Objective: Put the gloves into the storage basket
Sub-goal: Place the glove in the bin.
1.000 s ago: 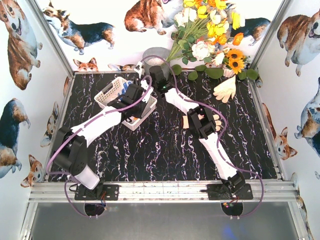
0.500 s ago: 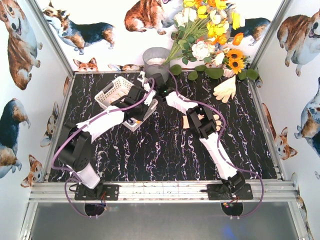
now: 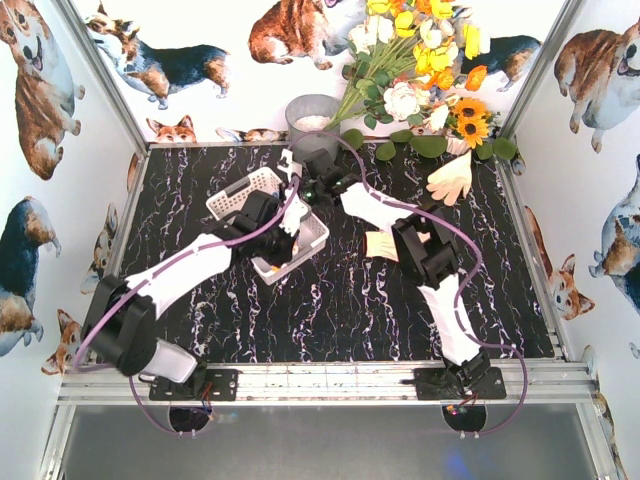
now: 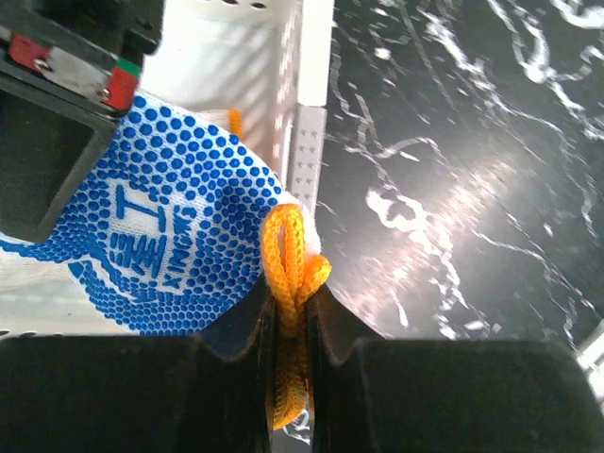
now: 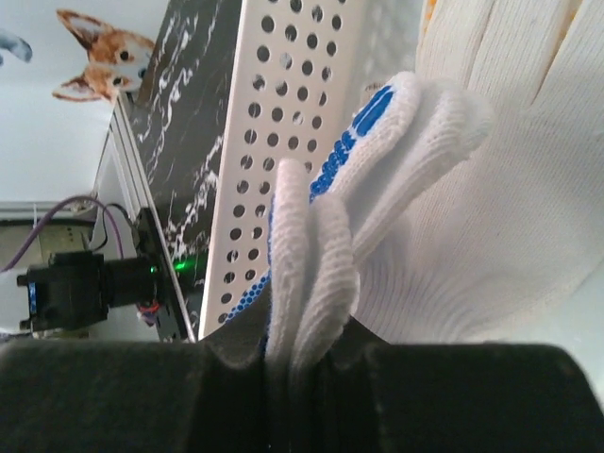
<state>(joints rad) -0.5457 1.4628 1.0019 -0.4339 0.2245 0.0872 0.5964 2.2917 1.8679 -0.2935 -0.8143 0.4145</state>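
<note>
The white lattice storage basket (image 3: 232,195) sits left of the table's middle. A blue-dotted white glove (image 4: 170,236) is stretched over it between both grippers. My left gripper (image 4: 291,293) is shut on the glove's orange cuff hem (image 4: 293,250), at the basket's wall (image 4: 311,142). My right gripper (image 5: 297,344) is shut on the glove's white fingers (image 5: 321,255), beside the perforated wall (image 5: 274,123). Another white glove (image 5: 510,189) lies behind it in the basket. In the top view the left gripper (image 3: 292,218) and right gripper (image 3: 298,185) meet over the basket's right end.
A cream glove (image 3: 452,178) lies at the back right near the flowers (image 3: 420,60). A beige glove (image 3: 381,245) shows partly under the right arm. A grey bucket (image 3: 312,115) stands behind the basket at the back wall.
Both arms have shifted nearer. The basket has slid a little right and nearer with them. Both grippers have stayed shut.
</note>
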